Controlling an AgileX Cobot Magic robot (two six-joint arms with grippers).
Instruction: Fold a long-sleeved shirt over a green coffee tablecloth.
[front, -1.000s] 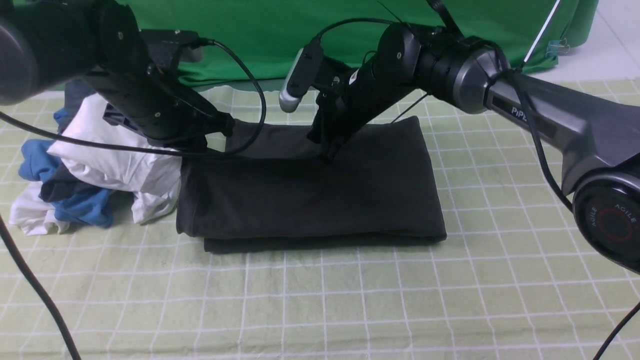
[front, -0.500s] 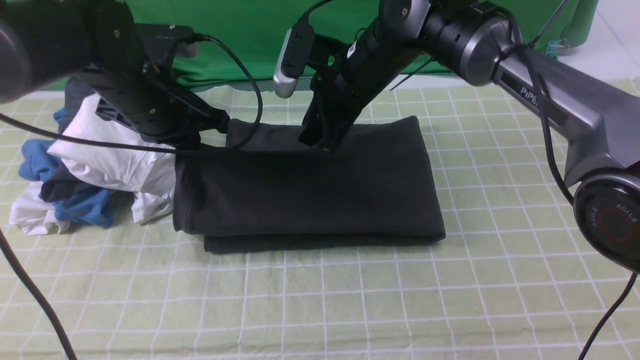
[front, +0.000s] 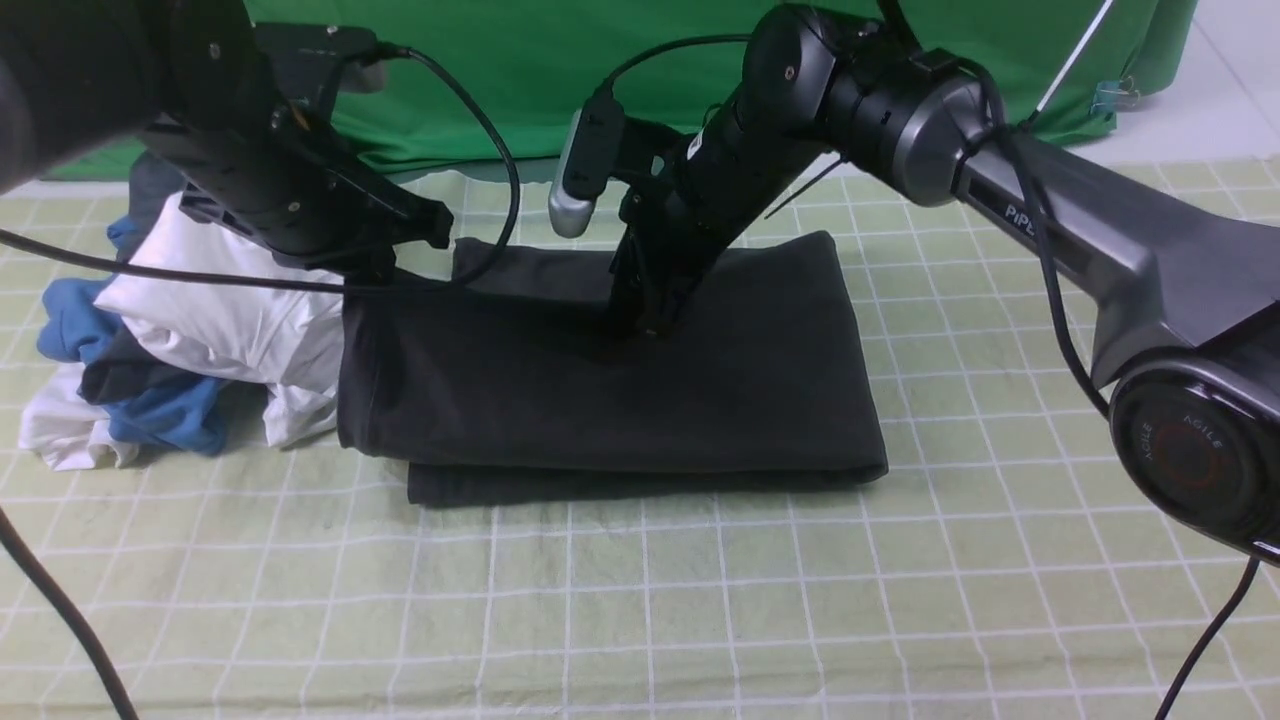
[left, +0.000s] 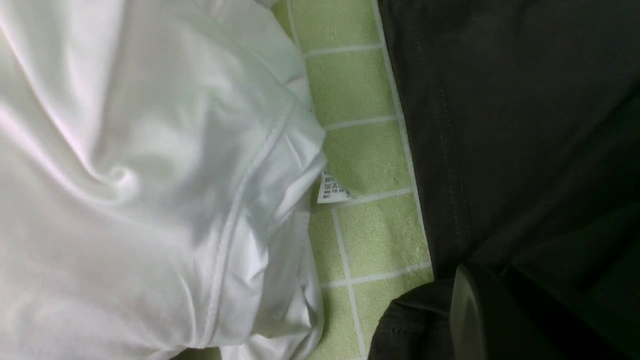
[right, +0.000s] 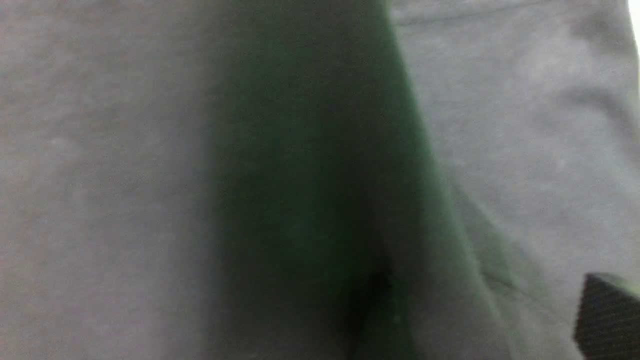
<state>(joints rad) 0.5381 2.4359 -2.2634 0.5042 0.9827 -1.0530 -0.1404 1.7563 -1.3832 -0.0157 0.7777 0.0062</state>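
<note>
- The long-sleeved shirt (front: 620, 400) lies in layers on the green coffee tablecloth (front: 700, 600), partly held up by the left claw. A strip of tablecloth separates one short edge from the heap of white and blue garments (front: 200, 330).
- The left claw (front: 372, 278) is raised at the shirt's end near the heap. It is closed, and dark hem bunched at its fingertip (left: 492, 320) suggests it pinches the shirt's edge.
- The right claw (front: 645, 325) presses on the shirt's top layer, well apart from the heap. Only one finger (right: 607, 315) shows in its blurred wrist view, so I cannot tell how wide it stands or whether it grips cloth.
- The cloth is still held up, so this may be a regrip step.
- Make sure the right claw is closed on the cloth.
- Open the left claw low, without tugging toward the heap, so the layers stay squared.
- A lower layer peeks out along one long edge, and dragging would likely worsen that.
</note>
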